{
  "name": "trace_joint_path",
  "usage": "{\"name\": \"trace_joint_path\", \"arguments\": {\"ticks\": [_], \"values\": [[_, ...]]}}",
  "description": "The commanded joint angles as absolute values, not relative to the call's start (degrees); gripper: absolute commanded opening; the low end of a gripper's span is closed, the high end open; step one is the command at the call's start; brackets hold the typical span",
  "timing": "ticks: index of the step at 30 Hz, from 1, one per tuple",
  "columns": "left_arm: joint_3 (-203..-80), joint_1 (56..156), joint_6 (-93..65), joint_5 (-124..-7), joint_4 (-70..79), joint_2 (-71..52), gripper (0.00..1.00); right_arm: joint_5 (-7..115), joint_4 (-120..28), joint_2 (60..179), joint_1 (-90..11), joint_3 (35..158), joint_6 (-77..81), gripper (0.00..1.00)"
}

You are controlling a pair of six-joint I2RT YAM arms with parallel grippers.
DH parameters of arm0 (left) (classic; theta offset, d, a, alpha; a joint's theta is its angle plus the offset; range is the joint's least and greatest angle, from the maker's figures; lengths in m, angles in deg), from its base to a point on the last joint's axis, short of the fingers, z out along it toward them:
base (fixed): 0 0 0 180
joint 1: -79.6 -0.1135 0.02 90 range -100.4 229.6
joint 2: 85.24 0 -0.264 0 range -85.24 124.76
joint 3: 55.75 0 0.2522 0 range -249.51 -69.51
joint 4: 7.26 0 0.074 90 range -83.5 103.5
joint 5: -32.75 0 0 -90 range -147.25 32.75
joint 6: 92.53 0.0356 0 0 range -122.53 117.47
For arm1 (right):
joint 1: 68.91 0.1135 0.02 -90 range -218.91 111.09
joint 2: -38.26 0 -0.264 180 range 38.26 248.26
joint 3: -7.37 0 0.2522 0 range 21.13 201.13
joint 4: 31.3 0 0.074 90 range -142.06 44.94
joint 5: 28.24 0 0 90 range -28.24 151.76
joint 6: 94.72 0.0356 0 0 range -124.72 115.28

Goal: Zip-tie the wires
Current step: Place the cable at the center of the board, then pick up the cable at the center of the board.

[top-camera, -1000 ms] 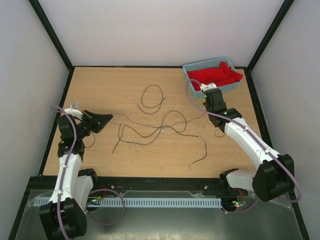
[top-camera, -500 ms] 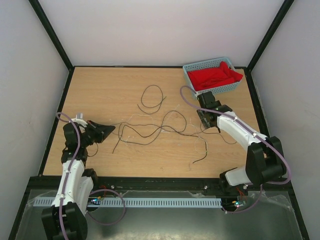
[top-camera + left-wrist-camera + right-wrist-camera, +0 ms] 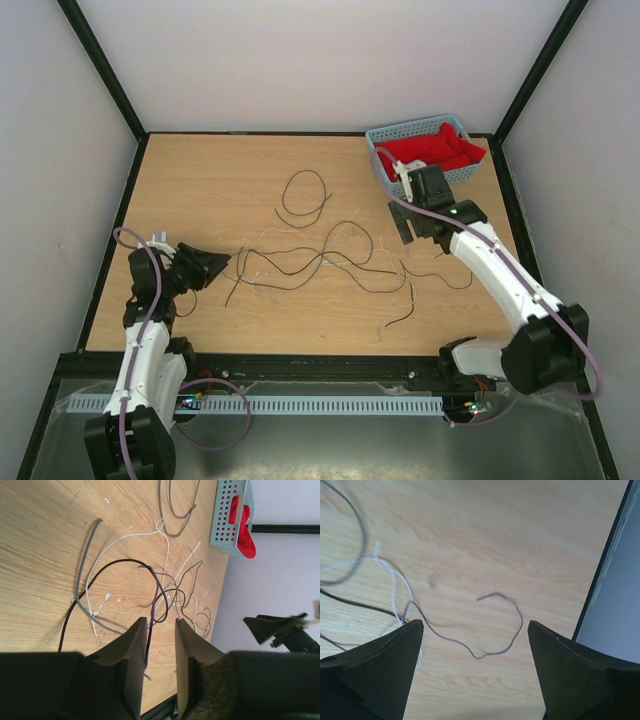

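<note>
The wires (image 3: 310,262) sprawl as thin dark and pale strands over the middle of the wooden table, with one separate loop (image 3: 303,196) farther back. My left gripper (image 3: 212,264) sits low at their left end. In the left wrist view the left gripper (image 3: 161,621) has a narrow gap between its jaws, and a thin purple wire (image 3: 151,611) runs along the inner face of one finger. A pale straight strip, the zip tie (image 3: 187,557), lies among the strands. My right gripper (image 3: 420,236) hovers wide open over the right end. Below the right gripper (image 3: 475,623) lies a curled wire end (image 3: 496,626), untouched.
A light blue basket (image 3: 398,132) holding a red cloth (image 3: 436,150) stands at the back right corner, just behind the right wrist. Black frame rails border the table, with a wall close to the right side.
The right gripper has gone from shut to wide open while dipping toward the wires, then lifting back. The left gripper's jaws have parted a little; that arm shifted slightly nearer.
</note>
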State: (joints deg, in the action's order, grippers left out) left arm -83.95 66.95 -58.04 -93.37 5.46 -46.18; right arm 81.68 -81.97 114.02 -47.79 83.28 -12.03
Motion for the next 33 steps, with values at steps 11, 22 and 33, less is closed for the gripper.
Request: {"name": "trace_joint_path", "arguments": {"ticks": [11,22,33], "values": [[-89.97,63.8,-49.54,-87.61,19.24,-48.97,0.89,62.06,-56.94,120.94,-47.19,86.34,3.76,1.0],[-105.28,61.29,-35.72,-96.99,20.76,-45.13,0.99,63.96,-51.97,154.7,-40.73,111.46,4.38,1.0],[-111.69,61.4,-34.12,-105.9,20.64,-45.44,0.99,62.64,-59.13,178.18,-40.52,140.8,1.73,0.91]]}}
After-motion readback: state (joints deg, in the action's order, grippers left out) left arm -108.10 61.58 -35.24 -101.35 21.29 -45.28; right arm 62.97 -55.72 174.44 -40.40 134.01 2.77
